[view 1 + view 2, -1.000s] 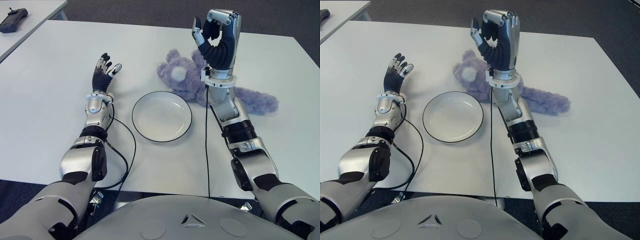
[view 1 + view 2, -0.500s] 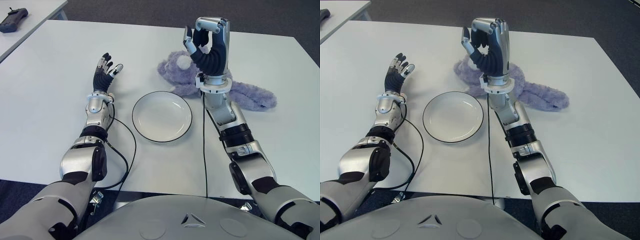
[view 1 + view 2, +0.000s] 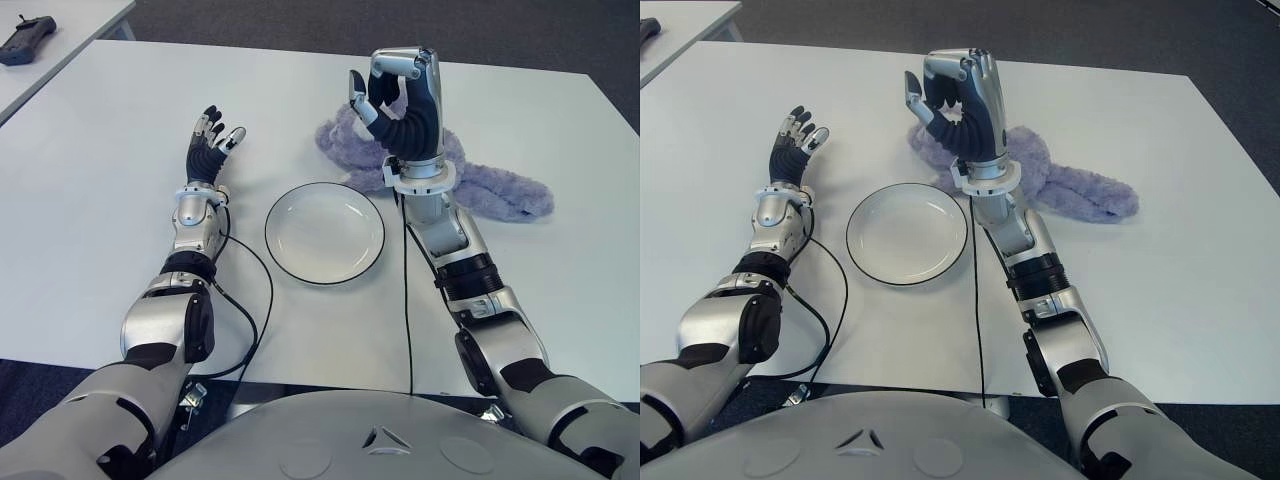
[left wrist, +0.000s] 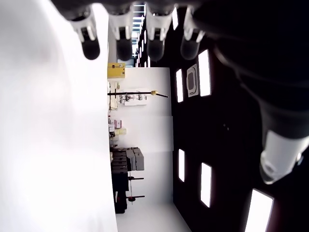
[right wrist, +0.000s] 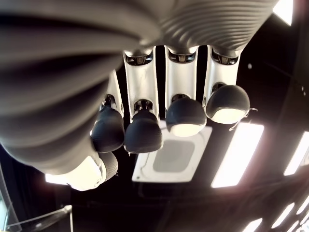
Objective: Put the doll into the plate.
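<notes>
**Purple doll lies beyond an unfilled plate**

White with a thin dark rim, the round plate (image 3: pixel 324 232) sits on the white table (image 3: pixel 90 180) in front of the robot, and nothing lies in it. The doll (image 3: pixel 480 186) is on the table just past the plate's far right edge, outside it. It is a soft toy of shaggy lilac-purple plush, sprawled flat, with a rounded bulk toward the plate and a long limb or tail stretching off to the right.

The right hand (image 3: pixel 400 85) is raised upright above the doll's rounded end, partly hiding it. Its fingers (image 5: pixel 186 116) are curled over toward the palm with the thumb bent in beside them, and they grip nothing.

The left hand (image 3: pixel 209 145) shows to the left of the plate, well apart from the doll, palm turned sideways, its fingers (image 4: pixel 91 46) spread loosely and holding nothing.

A dark handheld controller (image 3: pixel 27 38) lies on a second table at the far left.
</notes>
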